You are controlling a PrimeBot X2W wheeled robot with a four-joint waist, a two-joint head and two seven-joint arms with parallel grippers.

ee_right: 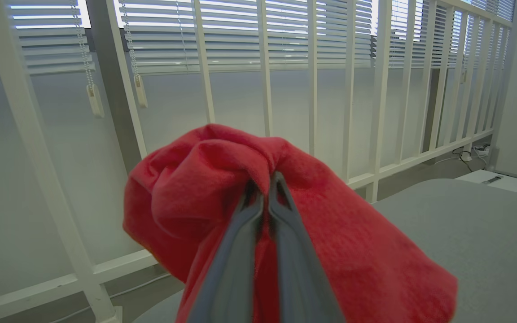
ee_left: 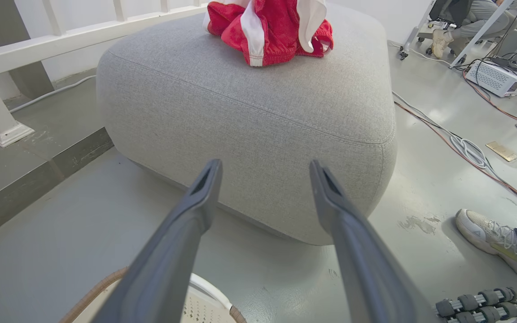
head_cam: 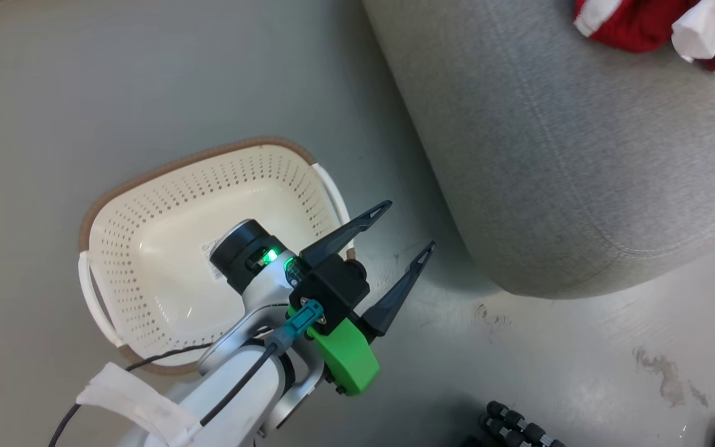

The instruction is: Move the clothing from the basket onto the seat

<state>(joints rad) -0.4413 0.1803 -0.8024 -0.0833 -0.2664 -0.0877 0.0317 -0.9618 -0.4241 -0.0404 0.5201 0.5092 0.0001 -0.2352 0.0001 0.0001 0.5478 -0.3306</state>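
Observation:
One red and white piece of clothing lies crumpled on top of the big grey seat. A second red piece of clothing hangs pinched in my right gripper, which is shut on it above the seat. The cream basket with a brown rim stands on the floor left of the seat with no clothing inside. My left gripper hovers open over the basket's right edge, fingers pointing toward the seat, nothing between them.
A white railing with blinds behind it stands past the seat. On the floor right of the seat lie cables, a white box and a person's shoe. Small dumbbells lie near the robot.

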